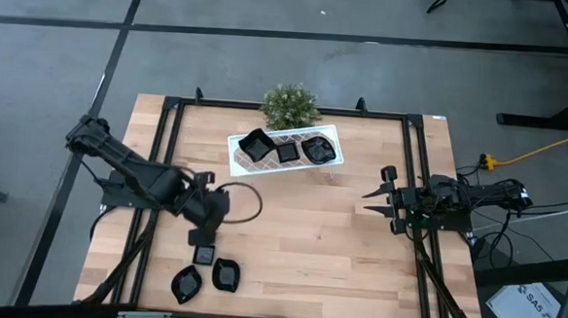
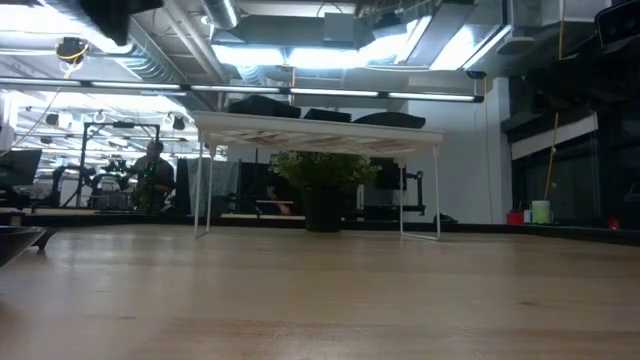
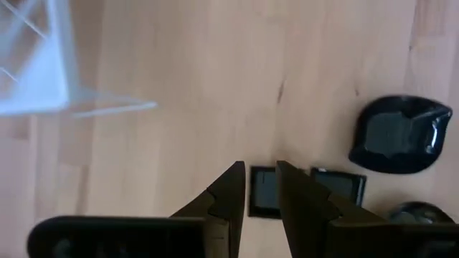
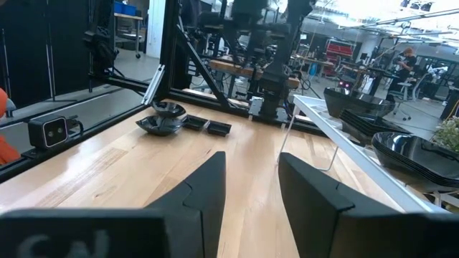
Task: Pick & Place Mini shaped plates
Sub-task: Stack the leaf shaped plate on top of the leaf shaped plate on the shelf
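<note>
Three mini shaped plates [image 1: 286,149] lie on top of the white rack [image 1: 235,156] at the far middle; the rack stands on thin legs [image 2: 200,190]. More black plates lie near the table's front left: two small square ones [image 3: 337,188], a leaf-like one [image 3: 400,134] and a round one [image 1: 187,283]. My left gripper [image 1: 206,213] hangs above this group, pointing steeply down, its fingers [image 3: 229,193] a narrow gap apart with nothing between them; a square plate [image 3: 262,193] shows on the table through the gap. My right gripper [image 1: 380,193] waits open at the right edge.
A small green plant [image 1: 290,106] stands behind the rack at the far edge. Black frame rails [image 1: 167,163] run along the table's left and right sides. Bare wood [image 1: 309,238] lies between the two arms.
</note>
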`<action>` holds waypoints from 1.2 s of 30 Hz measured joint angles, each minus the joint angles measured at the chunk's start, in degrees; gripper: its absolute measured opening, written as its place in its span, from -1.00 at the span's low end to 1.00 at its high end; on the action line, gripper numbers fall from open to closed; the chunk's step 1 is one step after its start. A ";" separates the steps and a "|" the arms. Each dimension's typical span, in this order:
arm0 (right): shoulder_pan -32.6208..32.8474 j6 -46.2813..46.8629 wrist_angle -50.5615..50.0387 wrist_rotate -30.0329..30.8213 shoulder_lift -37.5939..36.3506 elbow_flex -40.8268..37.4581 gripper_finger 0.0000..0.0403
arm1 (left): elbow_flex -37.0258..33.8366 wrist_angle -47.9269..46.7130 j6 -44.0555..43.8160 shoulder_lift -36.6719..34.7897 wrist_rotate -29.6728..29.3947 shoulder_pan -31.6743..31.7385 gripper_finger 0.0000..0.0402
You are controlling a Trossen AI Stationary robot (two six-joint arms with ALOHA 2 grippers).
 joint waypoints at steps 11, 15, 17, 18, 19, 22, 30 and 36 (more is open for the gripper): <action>0.00 0.00 0.00 0.00 0.00 0.01 -0.36 | -2.15 8.77 -3.32 0.12 -5.81 -6.95 -0.64; 0.00 0.00 0.01 0.00 0.00 0.01 -0.36 | -2.15 15.94 1.30 1.12 -6.19 -8.04 -0.63; 0.00 0.00 0.01 0.00 -0.02 0.01 -0.36 | -2.15 19.03 3.55 2.08 -6.19 -8.33 -0.63; -0.01 0.00 0.02 0.00 0.00 -0.01 -0.36 | -2.15 20.17 4.69 2.56 -6.18 -8.52 -0.64; 0.00 0.00 0.00 0.00 0.00 -0.01 -0.36 | -2.15 21.41 5.68 3.03 -6.18 -8.63 -0.64; 0.01 0.00 0.01 0.00 0.00 -0.01 -0.36 | -2.15 24.34 8.25 4.85 -6.14 -8.80 -0.65; -0.01 0.00 0.02 0.00 -0.02 -0.01 -0.36 | -2.15 26.86 9.80 10.95 -5.23 -8.70 -0.66; 0.00 0.00 0.02 0.00 -0.02 -0.01 -0.36 | -2.15 26.80 9.84 15.47 -1.02 -8.62 -0.67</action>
